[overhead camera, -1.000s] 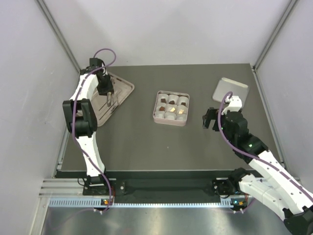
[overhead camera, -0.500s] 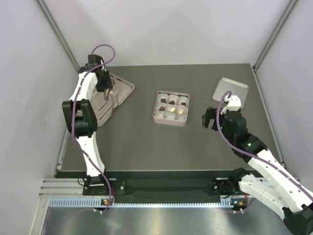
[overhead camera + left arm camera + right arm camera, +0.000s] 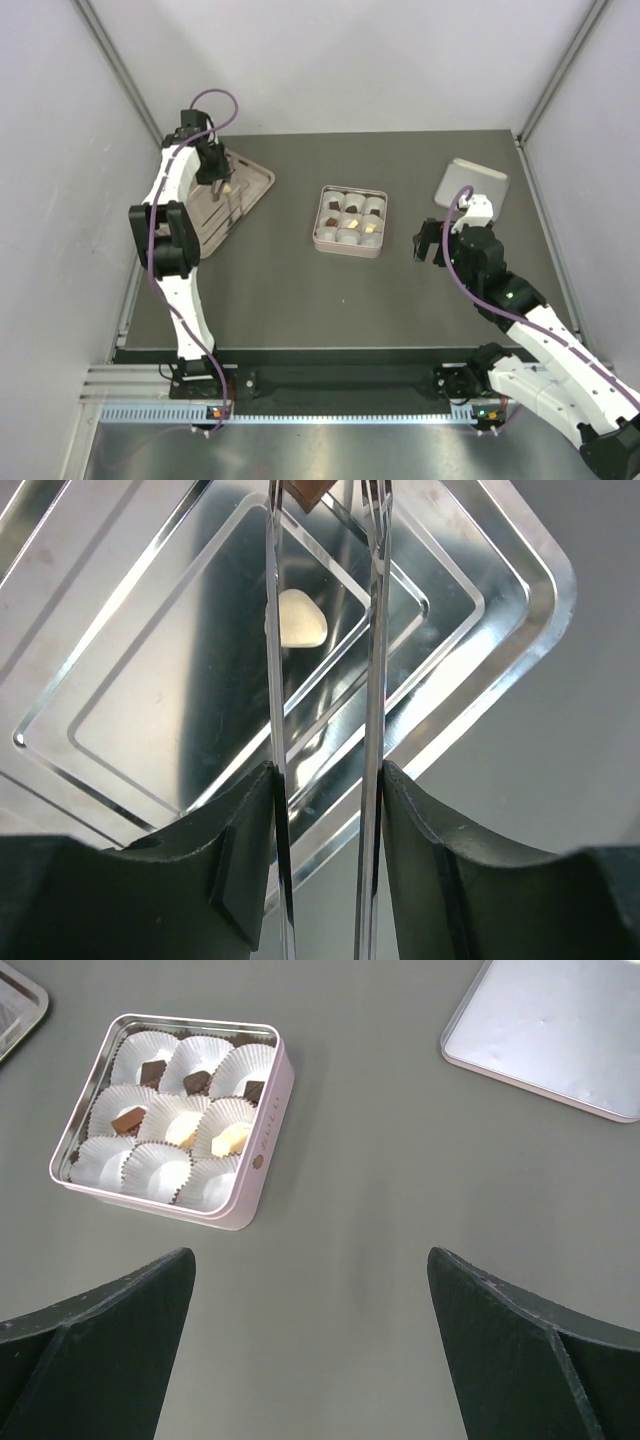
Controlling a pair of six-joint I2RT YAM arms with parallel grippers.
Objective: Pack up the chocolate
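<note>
Top external view shows the dark tabletop [image 3: 280,295] with the things spread out on it. The left arm [image 3: 170,185] reaches to the far left, over the shiny tray [image 3: 255,180], because that is where the loose chocolate is. The right arm [image 3: 535,325] sits on the right, out of the way, pointing toward the middle.

The lid [image 3: 472,183] lies flat at the far right, well apart from the tin [image 3: 347,247]. That leaves the tin open, so pieces can go in from above. The tin sits in the middle of the tabletop, where I think both arms can reach it.

Inside the tin are nine white cups [image 3: 160,1170], one for each piece. The far row holds three dark pieces. The middle row holds one brown and two cream ones. The three cups in the near row have nothing in them, so I think the task is about two thirds done.

In the left wrist view, the left jaws are long and thin, good for tiny things. They are part open above the tray, with a brown piece [image 3: 308,490] showing between their very tips. One cream piece [image 3: 298,618] lies on the tray just below, partly behind one finger.

The right jaws are spread wide with nothing between them.
</note>
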